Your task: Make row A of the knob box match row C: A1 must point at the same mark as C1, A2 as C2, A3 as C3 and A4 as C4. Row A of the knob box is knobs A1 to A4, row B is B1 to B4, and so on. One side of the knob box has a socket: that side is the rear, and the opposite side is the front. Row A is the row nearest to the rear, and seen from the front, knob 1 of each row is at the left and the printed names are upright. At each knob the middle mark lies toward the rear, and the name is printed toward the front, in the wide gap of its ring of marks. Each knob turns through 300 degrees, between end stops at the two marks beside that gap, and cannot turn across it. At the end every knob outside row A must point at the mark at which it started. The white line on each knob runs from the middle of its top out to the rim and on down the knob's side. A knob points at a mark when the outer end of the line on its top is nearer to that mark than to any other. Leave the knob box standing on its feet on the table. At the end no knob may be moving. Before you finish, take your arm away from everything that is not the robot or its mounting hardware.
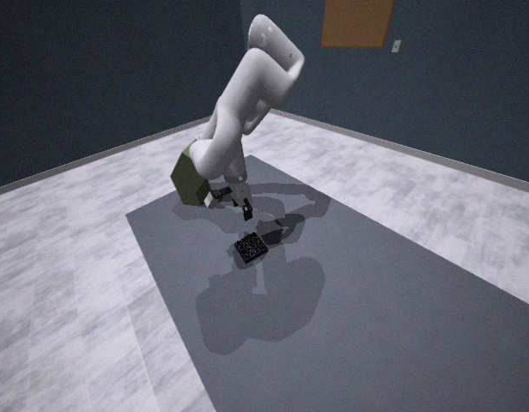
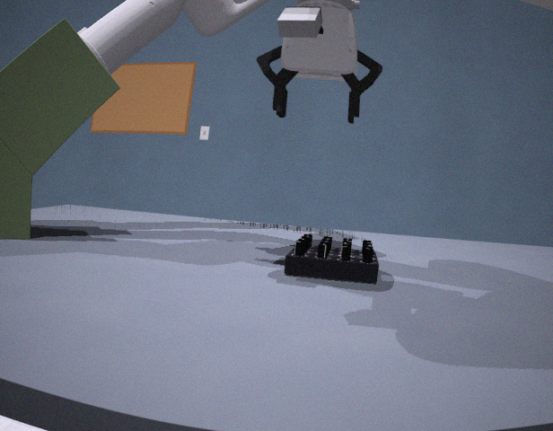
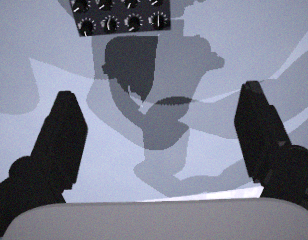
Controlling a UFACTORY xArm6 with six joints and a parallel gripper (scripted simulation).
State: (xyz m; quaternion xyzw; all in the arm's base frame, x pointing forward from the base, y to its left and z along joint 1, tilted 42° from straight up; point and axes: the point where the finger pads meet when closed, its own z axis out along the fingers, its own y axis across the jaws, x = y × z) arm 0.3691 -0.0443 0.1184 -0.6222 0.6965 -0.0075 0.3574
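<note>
hanging high above the knob box, the gripper gapes wide, empty. knob marks are too small to judge whether row a matches.

Room is dim, esp. the dark blue walls. Light comes from above, w/ big soft shadows of the arm on the gray table. Pics are grainy and a bit blurry, and straight edges bend near the sides.

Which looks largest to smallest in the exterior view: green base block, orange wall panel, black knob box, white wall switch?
1. Green base block, though nearness to the camera enlarges it.
2. Orange wall panel.
3. Black knob box.
4. White wall switch.
</note>
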